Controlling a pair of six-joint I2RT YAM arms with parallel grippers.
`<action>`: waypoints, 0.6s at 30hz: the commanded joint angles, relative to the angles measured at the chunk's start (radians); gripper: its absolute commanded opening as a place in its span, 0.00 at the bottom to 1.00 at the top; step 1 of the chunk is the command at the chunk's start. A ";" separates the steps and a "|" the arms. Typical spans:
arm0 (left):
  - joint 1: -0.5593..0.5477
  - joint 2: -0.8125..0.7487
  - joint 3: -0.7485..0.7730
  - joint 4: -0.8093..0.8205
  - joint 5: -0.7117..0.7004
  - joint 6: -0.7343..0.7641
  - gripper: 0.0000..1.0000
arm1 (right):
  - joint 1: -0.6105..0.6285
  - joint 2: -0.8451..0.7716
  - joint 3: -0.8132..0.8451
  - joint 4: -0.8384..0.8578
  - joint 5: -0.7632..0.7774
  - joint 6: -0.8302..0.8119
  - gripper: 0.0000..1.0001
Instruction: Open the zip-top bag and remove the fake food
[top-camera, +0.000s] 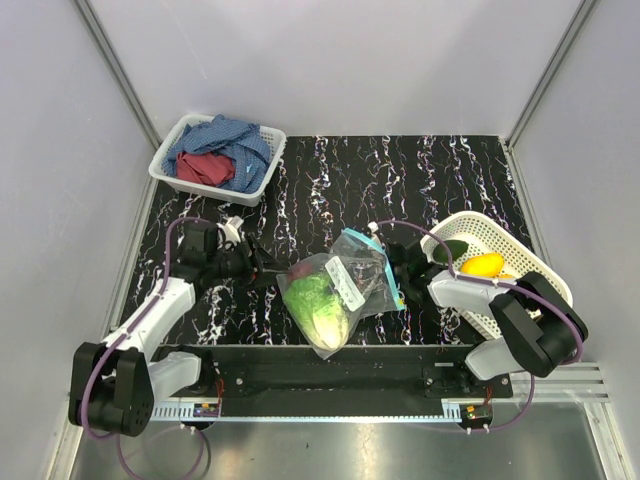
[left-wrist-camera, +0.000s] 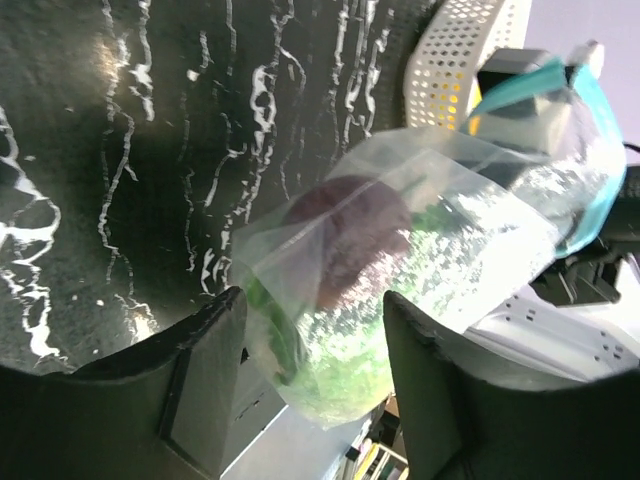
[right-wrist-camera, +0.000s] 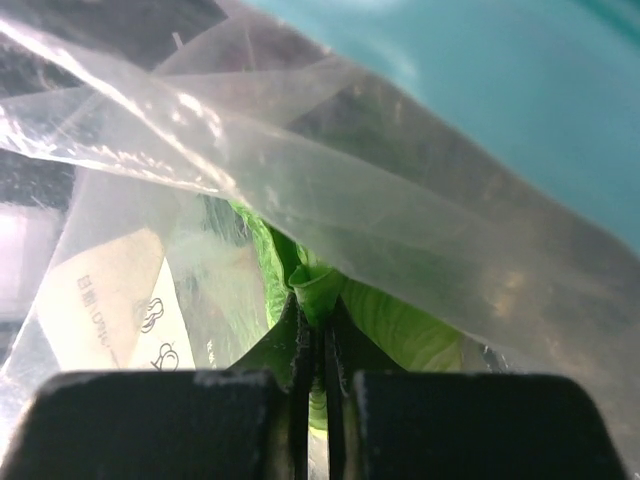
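The clear zip-top bag (top-camera: 340, 285) is held up above the table's middle front, its teal zip strip (top-camera: 385, 262) toward the right. It holds a light-green lettuce (top-camera: 320, 305) and a dark purple-red piece (left-wrist-camera: 345, 240). My right gripper (top-camera: 392, 270) reaches into the bag's mouth. In the right wrist view the right gripper (right-wrist-camera: 313, 330) is shut on a lettuce leaf (right-wrist-camera: 400, 335), under the teal strip (right-wrist-camera: 500, 90). My left gripper (top-camera: 268, 273) is open at the bag's left end. In the left wrist view the bag's closed end (left-wrist-camera: 330, 370) sits between the spread fingers.
A white perforated oval basket (top-camera: 520, 265) at the right holds a yellow lemon (top-camera: 483, 265) and a dark green piece (top-camera: 455, 250). A white basket (top-camera: 262, 172) at the back left holds blue and red cloths (top-camera: 215, 155). Grey walls enclose the table.
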 joint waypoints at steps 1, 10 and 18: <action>0.003 -0.039 -0.043 0.127 0.100 -0.053 0.63 | -0.004 -0.029 0.000 0.018 -0.043 -0.008 0.00; -0.008 0.045 -0.079 0.138 0.115 -0.056 0.34 | -0.004 -0.025 0.006 0.035 -0.029 0.008 0.00; -0.006 0.093 -0.013 0.024 0.001 0.074 0.00 | -0.006 -0.079 0.047 -0.162 0.086 -0.070 0.00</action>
